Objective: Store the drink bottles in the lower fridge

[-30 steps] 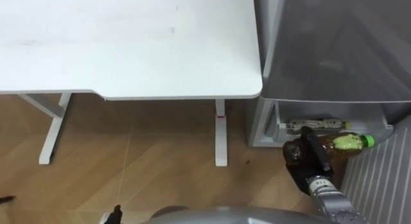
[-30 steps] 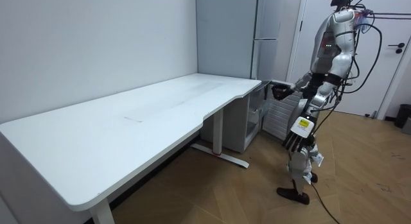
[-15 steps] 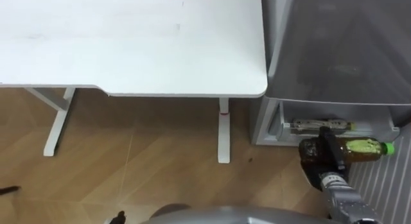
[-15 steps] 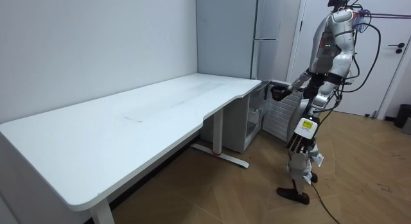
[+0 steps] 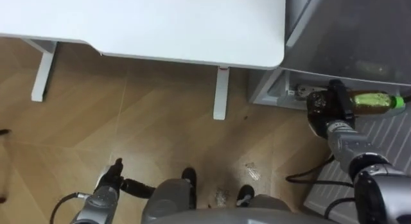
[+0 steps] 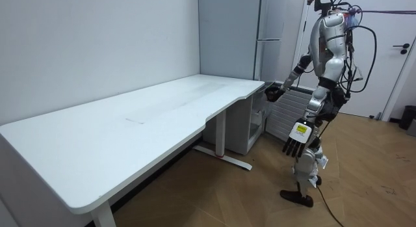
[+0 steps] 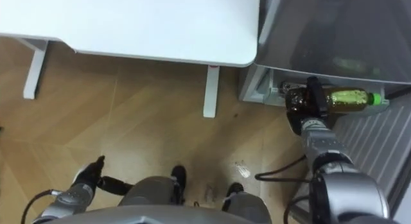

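Observation:
My right hand [image 5: 323, 108] is shut on a drink bottle [image 5: 371, 101] with amber liquid, a green label and a green cap. It holds the bottle on its side, cap pointing right, in front of the open lower compartment [image 5: 288, 90] of the grey fridge [image 5: 347, 31]. In the right eye view the same hand [image 7: 300, 101] and bottle [image 7: 349, 97] lie against the compartment's opening. Another bottle's end [image 5: 300, 92] shows inside on a shelf. My left hand [image 5: 109, 185] hangs open by my side, and in the room view this hand [image 6: 292, 140] is near my thigh.
A white desk [image 5: 128, 18] stands left of the fridge, its leg [image 5: 221, 95] close to the fridge's corner. A ribbed white panel [image 5: 385, 147] lies to the right below the bottle. Wooden floor [image 5: 148, 134] spreads out in front. In the room view I stand facing the fridge [image 6: 227, 32].
My right arm has stretched out and carried the bottle closer to the lower compartment. My body has turned slightly left, and the eye view has tipped down, bringing my left hand in.

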Controlling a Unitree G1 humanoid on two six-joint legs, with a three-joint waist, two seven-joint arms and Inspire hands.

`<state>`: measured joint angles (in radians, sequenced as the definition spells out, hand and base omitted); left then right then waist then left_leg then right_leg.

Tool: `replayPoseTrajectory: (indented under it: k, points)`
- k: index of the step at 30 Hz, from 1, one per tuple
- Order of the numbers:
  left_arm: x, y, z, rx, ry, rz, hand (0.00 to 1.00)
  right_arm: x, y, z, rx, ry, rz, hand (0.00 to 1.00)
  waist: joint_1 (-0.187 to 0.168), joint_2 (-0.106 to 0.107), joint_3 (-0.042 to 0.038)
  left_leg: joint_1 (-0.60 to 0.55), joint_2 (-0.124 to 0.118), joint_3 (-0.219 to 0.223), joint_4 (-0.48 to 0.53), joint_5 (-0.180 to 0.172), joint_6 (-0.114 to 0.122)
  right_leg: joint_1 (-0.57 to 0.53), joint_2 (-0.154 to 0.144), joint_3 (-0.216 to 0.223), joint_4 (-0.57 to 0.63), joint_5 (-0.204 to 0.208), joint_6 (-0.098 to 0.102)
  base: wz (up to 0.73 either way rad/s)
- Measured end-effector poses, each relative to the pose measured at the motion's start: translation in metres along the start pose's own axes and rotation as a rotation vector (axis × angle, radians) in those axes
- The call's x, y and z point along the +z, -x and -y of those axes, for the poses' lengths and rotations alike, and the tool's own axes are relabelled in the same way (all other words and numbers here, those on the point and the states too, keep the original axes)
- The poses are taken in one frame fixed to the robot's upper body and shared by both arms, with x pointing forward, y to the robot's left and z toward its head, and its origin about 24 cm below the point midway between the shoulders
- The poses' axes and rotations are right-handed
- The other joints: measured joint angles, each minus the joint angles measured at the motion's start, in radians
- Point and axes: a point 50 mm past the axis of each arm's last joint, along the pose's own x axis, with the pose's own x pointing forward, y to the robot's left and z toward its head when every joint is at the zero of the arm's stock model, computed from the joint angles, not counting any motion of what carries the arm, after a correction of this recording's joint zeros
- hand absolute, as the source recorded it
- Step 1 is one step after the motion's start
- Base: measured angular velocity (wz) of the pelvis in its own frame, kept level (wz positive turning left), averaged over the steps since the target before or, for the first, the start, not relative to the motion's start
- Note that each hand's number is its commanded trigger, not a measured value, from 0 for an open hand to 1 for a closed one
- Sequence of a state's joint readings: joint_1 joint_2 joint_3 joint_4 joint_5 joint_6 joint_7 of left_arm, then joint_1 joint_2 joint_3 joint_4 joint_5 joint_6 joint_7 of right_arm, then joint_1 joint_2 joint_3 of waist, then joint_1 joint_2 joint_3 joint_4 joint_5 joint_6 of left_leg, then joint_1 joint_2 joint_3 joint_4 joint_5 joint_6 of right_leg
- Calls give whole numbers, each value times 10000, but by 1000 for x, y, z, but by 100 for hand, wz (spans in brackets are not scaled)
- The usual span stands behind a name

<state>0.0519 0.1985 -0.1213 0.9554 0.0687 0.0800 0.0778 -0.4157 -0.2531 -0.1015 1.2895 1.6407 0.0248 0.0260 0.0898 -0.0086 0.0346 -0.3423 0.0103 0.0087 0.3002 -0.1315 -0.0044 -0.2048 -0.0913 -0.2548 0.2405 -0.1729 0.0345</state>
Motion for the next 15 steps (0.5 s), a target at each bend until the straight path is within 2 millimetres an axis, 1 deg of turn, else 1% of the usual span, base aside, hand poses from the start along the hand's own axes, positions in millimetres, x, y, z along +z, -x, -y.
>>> replayPoseTrajectory:
  k: [3,4,7,9,10,11,15]
  points:
    - [6,-2,1,-37,-12,104,0,-1,-2,-13,168,1,-150,100,101,-42,24,-360,-12,52,-122,195,5,-566,-69,28,261,25,-25,-4]
    - [8,-3,0,-30,-28,109,0,0,-3,-23,280,9,-172,100,119,-67,41,-470,-24,75,-187,279,14,-753,-102,29,368,25,-26,0]
    - [8,-5,0,-58,-63,-7,0,3,-3,-25,207,66,-100,100,131,-129,79,-622,-41,67,-196,362,33,-916,-124,3,444,36,-43,3]
    - [6,-5,-1,-41,-5,-76,0,5,-3,-29,145,113,-57,100,152,-200,122,-686,-49,68,-182,396,40,-1000,-147,2,541,35,-43,0]
    - [6,-5,-2,-21,136,-69,0,6,-3,-30,163,150,-21,100,225,-259,156,-760,-46,74,-172,419,43,-1107,-156,11,603,30,-51,4]
    - [6,-5,-3,-28,145,-59,0,9,-3,-33,209,107,26,100,226,-277,169,-927,-59,55,-87,443,52,-1257,-187,-25,724,4,-67,7]
    - [6,-5,-2,-205,127,-64,0,15,-3,-41,242,297,161,100,287,-264,168,-1267,-100,63,70,511,121,-1620,-288,-70,995,-12,-59,7]
